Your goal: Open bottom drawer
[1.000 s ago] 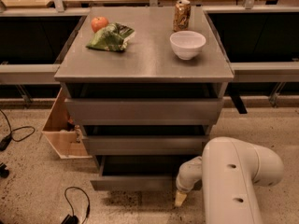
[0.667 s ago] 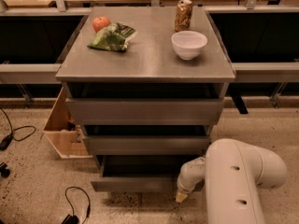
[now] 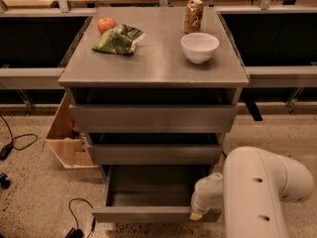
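The bottom drawer (image 3: 148, 213) of the grey metal cabinet is pulled out toward me, and its shallow plain grey tray (image 3: 153, 187) is visible inside. The mid drawer front (image 3: 153, 153) and the tall top drawer front (image 3: 153, 118) above it are pushed in further. My gripper (image 3: 197, 213) is at the right end of the bottom drawer's front edge, at the tip of my white arm (image 3: 257, 192). The fingertips are visible below the wrist.
On the cabinet top (image 3: 153, 58) stand a white bowl (image 3: 199, 46), a soda can (image 3: 193, 16), a green chip bag (image 3: 118, 38) and a red apple (image 3: 105, 24). A wooden box (image 3: 67, 133) stands at the left on the floor. Black cables (image 3: 15, 140) lie on the floor.
The bottom drawer has slid further out toward me, showing more of its tray. The view has not shifted.
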Robot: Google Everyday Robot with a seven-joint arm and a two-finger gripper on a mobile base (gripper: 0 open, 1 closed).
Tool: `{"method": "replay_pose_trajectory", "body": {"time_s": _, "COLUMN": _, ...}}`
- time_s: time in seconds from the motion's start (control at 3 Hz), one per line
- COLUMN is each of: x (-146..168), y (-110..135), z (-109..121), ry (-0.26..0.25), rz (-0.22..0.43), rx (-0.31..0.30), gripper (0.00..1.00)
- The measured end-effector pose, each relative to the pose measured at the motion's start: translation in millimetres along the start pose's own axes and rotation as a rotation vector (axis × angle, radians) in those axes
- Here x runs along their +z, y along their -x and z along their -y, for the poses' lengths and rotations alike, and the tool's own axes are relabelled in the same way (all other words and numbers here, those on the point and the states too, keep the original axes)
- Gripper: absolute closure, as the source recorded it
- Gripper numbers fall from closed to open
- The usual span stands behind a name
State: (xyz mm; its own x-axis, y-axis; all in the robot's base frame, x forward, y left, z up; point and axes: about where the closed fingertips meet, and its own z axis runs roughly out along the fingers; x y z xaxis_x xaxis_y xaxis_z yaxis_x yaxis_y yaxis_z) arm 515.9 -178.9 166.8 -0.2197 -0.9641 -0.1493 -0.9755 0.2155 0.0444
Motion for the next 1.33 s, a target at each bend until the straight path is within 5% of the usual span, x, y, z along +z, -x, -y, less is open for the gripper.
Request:
{"method": "replay_pose_trajectory", "body": {"time_s": 0.33, "x": -2.9, "y": -8.6, "z": -16.2, "ry": 0.018, "rz": -0.009, "rx": 0.006, "gripper": 1.0}}
{"method": "replay_pose_trajectory", "body": {"time_s": 1.33, "x": -2.2, "y": -27.7, "z": -64.9, "ry": 0.105, "rz": 0.003, "rx": 0.027, "gripper": 1.0}}
